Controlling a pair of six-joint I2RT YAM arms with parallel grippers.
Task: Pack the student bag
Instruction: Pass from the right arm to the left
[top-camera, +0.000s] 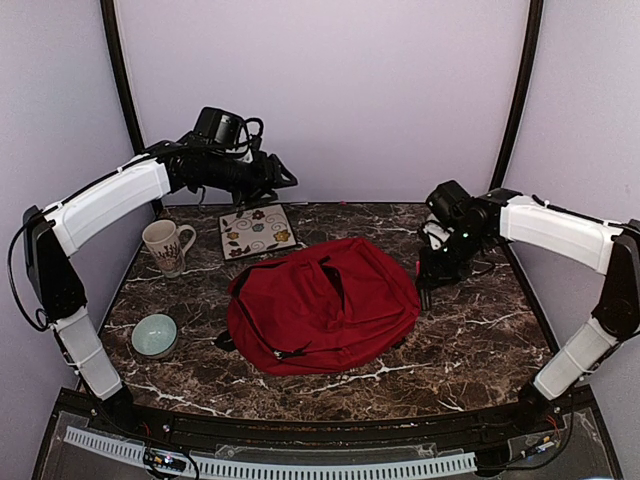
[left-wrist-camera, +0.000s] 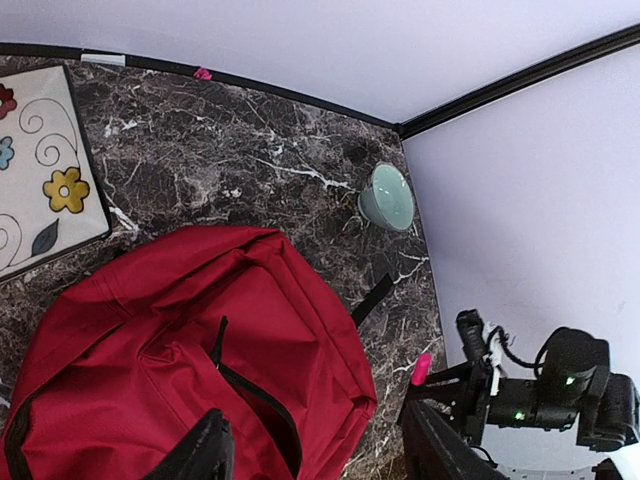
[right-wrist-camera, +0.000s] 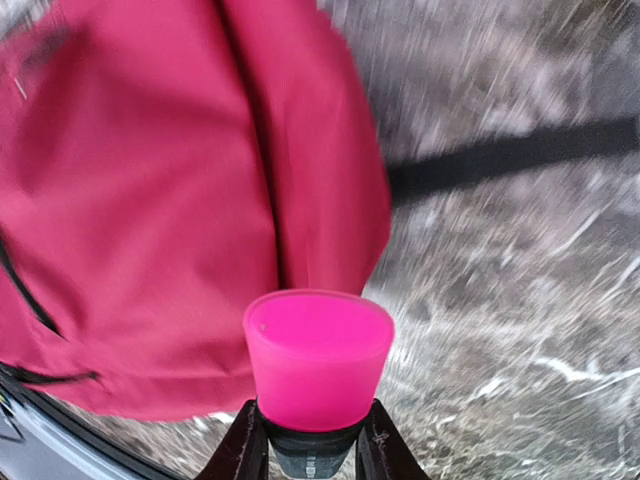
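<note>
**A:** Where is the student bag (top-camera: 320, 305) (left-wrist-camera: 180, 340) (right-wrist-camera: 170, 180)?

**B:** It lies flat on the marble table (top-camera: 480, 340), red, with a black zip line across its upper face.

**A:** And the right gripper (top-camera: 428, 285) (right-wrist-camera: 312, 450)?

**B:** Just beside the bag's right edge, pointing down. Its fingers pinch a pink-capped item (right-wrist-camera: 318, 360) (left-wrist-camera: 421, 369) by the dark body. I cannot tell whether it touches the fabric.

**A:** The left gripper (top-camera: 280, 180) (left-wrist-camera: 320, 455)?

**B:** Raised above the bag's far-left side, jaws spread, nothing between them.

**A:** What else is around the bag?

**B:** A flowered tile (top-camera: 257, 231) (left-wrist-camera: 40, 180) lies just beyond its far-left corner, with a patterned mug (top-camera: 167, 246) further left. A pale green bowl (top-camera: 155, 335) (left-wrist-camera: 387, 196) sits to its left, apart from it.
</note>
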